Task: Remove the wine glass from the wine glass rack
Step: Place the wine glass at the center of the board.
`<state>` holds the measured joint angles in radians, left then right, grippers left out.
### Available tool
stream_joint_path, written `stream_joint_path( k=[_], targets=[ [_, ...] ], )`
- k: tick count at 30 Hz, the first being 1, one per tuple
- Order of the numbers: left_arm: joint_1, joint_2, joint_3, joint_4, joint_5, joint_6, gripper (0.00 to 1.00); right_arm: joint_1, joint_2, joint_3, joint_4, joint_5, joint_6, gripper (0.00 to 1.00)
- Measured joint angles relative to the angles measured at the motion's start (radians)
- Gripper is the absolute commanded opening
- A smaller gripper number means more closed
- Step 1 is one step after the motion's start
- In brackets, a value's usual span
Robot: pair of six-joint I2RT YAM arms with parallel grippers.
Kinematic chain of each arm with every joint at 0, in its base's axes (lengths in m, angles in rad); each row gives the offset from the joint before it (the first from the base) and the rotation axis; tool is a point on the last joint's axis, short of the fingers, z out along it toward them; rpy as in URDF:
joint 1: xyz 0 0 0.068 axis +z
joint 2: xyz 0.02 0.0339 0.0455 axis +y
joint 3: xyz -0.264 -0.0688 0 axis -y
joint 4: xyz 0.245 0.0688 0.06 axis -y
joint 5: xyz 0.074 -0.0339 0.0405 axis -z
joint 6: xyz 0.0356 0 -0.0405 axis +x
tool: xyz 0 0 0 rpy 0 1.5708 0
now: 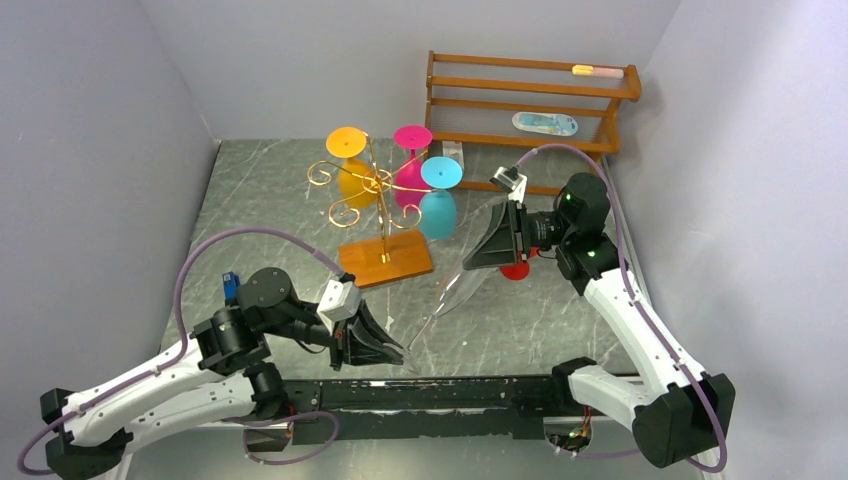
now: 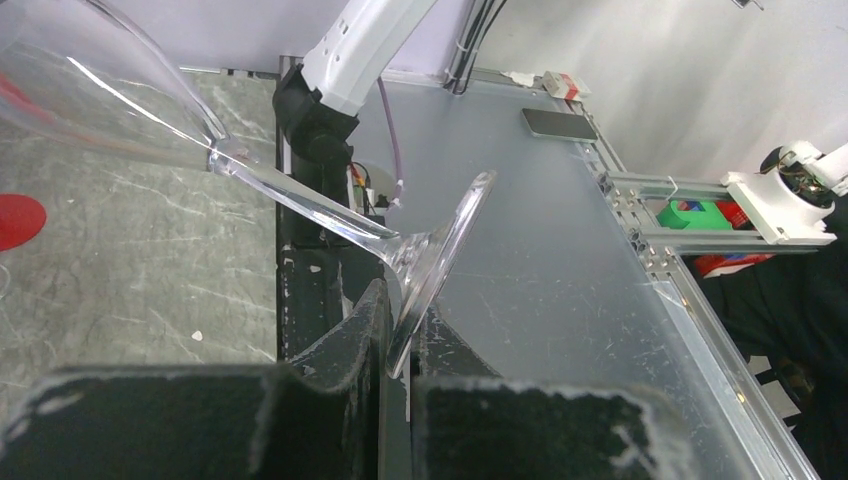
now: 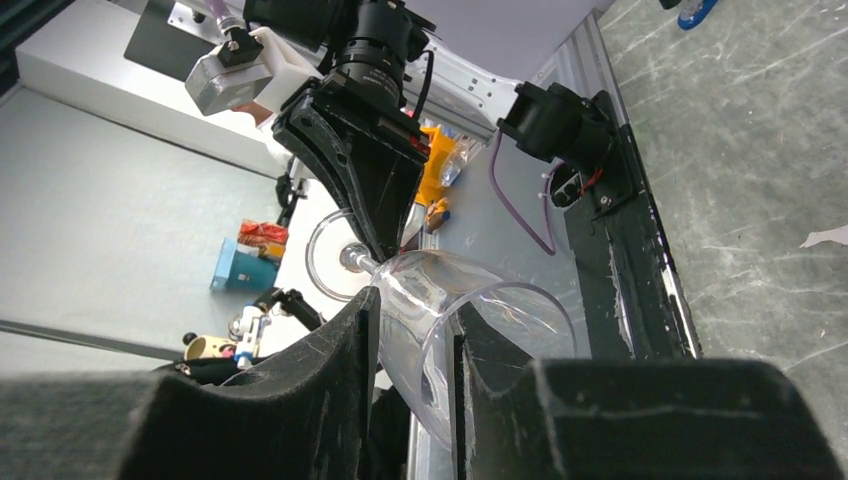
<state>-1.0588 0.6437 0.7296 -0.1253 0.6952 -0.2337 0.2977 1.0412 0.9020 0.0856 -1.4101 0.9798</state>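
Note:
A clear wine glass (image 1: 452,288) lies tilted in the air between my two grippers, off the wine glass rack (image 1: 378,190). The rack is gold wire on an orange-brown wooden base (image 1: 386,259) and carries a yellow glass (image 1: 347,142), a pink glass (image 1: 412,137) and a blue glass (image 1: 440,172). My left gripper (image 1: 395,355) (image 2: 400,345) is shut on the rim of the clear glass's foot (image 2: 440,255). My right gripper (image 1: 480,258) (image 3: 415,330) is slightly open around the wall of its bowl (image 3: 480,300), near the rim.
A brown slatted wooden shelf (image 1: 530,90) stands at the back right with two small items on it. A red disc (image 1: 515,270) lies on the marble tabletop under my right gripper. Grey walls close in the left, back and right sides.

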Motion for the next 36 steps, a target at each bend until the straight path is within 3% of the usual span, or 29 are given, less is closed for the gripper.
stream_joint_path(
  k=[4,7,11,28,32,36],
  targets=[
    [0.0,0.005,0.003,-0.004,0.005,0.007,0.05,0.0,0.0,-0.006,0.019,0.0,0.015,0.41],
    [0.0,0.005,0.003,-0.009,-0.003,0.014,0.05,0.0,-0.001,-0.006,0.015,0.005,0.019,0.49],
    [0.0,0.003,0.003,-0.032,-0.024,0.02,0.05,0.0,-0.002,-0.005,0.004,0.008,0.018,0.51],
    [-0.006,-0.04,-0.018,-0.097,-0.096,0.094,0.05,0.006,-0.012,0.024,-0.001,0.002,0.053,0.0],
    [-0.008,-0.026,-0.013,-0.111,-0.097,0.124,0.05,0.005,-0.012,0.024,-0.001,0.001,0.054,0.0],
    [-0.011,-0.026,-0.002,-0.129,-0.109,0.13,0.19,0.005,-0.012,0.024,0.0,0.003,0.056,0.0]
  ],
)
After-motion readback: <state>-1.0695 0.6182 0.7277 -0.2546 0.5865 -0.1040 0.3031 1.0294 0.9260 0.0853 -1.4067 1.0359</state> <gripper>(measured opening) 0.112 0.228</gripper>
